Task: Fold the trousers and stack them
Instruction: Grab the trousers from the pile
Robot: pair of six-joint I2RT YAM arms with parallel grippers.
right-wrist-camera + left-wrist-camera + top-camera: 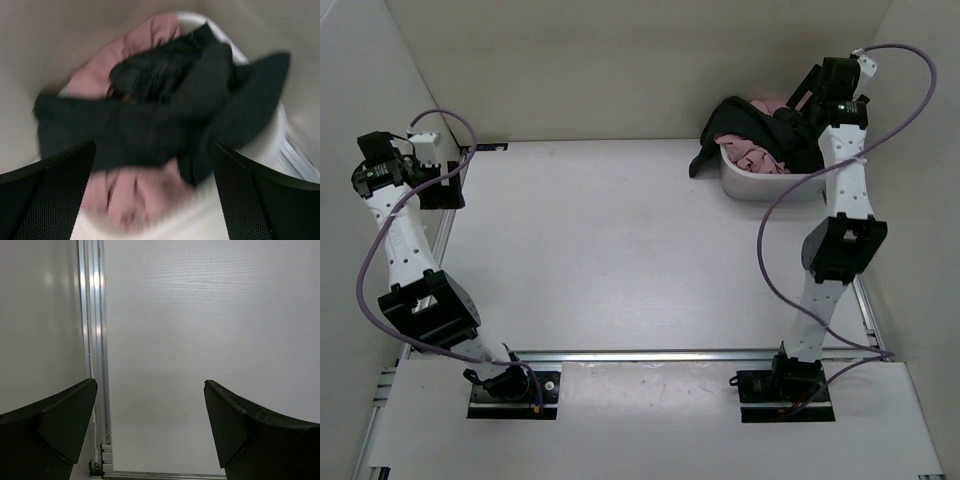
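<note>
Top view: trousers (732, 122) bunched in a white basket (760, 188) at the far right of the tabletop (620, 250), tangled with a pink garment (752, 155). One dark flap hangs over the basket's left rim. Right arm (845, 190) reaches over the basket. Left arm (400, 235) sits at the far left edge, well apart from the basket.

Left wrist: left gripper (150, 385) spread wide, nothing between the fingers, over bare tabletop just beside an aluminium rail (95, 315).

Right wrist: picture blurred. Right gripper (152, 145) spread wide above the basket, holding nothing. Trousers lie across the pink garment inside the basket. Contact with the cloth: cannot tell.
</note>
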